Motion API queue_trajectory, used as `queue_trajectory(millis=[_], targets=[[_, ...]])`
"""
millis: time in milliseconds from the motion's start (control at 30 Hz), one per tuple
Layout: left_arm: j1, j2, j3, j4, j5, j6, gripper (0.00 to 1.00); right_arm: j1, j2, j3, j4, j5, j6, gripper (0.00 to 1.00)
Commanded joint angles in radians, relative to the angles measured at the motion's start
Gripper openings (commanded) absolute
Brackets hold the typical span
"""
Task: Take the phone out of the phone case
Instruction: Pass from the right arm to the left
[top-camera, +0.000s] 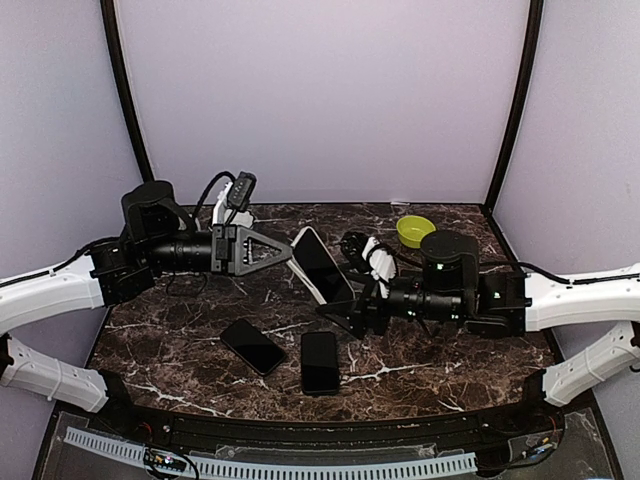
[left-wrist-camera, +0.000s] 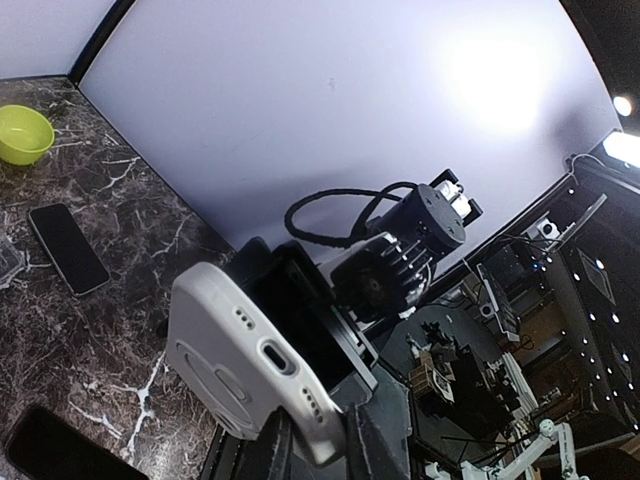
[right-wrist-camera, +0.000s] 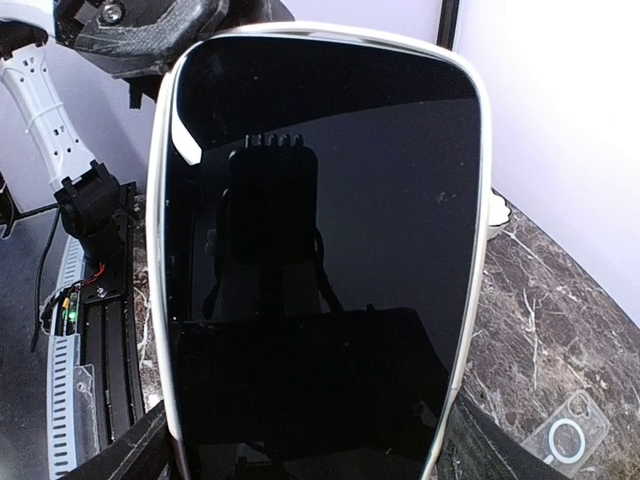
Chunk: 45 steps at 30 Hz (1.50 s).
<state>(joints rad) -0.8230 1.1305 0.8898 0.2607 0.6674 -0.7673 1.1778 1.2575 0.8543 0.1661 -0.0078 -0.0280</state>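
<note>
Since the job needs one grip to brace and another to pry, the phone (top-camera: 322, 265) in its white case (left-wrist-camera: 250, 340) hangs tilted above the middle of the table (top-camera: 200, 320), between both arms; the right gripper (top-camera: 340, 308), spread wide, clamps the case across its long sides at the nearer end; the left gripper (top-camera: 292, 252) pinches a corner by the charging port; the screen is dark and glossy, ringed by a thin pale rim, the phone fully seated.
</note>
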Motion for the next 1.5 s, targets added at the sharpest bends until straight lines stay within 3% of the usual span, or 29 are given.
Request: queue_trajectory(millis=[0, 233, 367, 433, 600, 833, 1167, 1467], targets=[[-0.004, -0.007, -0.039, 0.017, 0.019, 0.023, 0.17, 0.023, -0.080, -0.032, 0.290, -0.137, -0.044, 0.00], [-0.004, -0.017, -0.063, 0.028, 0.009, 0.021, 0.14, 0.026, -0.121, -0.125, 0.445, -0.204, -0.052, 0.00], [-0.005, -0.021, -0.057, 0.012, 0.005, 0.030, 0.15, 0.028, -0.122, -0.134, 0.449, -0.207, -0.054, 0.00], [-0.005, -0.029, -0.052, -0.004, -0.004, 0.041, 0.21, 0.028, -0.126, -0.140, 0.444, -0.189, -0.055, 0.00], [-0.005, -0.075, -0.047, -0.047, -0.037, 0.066, 0.50, 0.027, -0.145, -0.171, 0.420, -0.132, -0.069, 0.00], [-0.003, -0.171, 0.002, -0.214, -0.095, 0.135, 0.71, 0.028, -0.164, -0.197, 0.352, -0.062, -0.171, 0.00], [-0.001, -0.235, 0.009, -0.327, -0.144, 0.172, 0.72, 0.028, -0.134, -0.223, 0.355, -0.011, -0.292, 0.00], [-0.001, -0.177, 0.028, -0.304, -0.093, 0.183, 0.65, 0.040, -0.154, -0.254, 0.348, -0.058, -0.602, 0.00]])
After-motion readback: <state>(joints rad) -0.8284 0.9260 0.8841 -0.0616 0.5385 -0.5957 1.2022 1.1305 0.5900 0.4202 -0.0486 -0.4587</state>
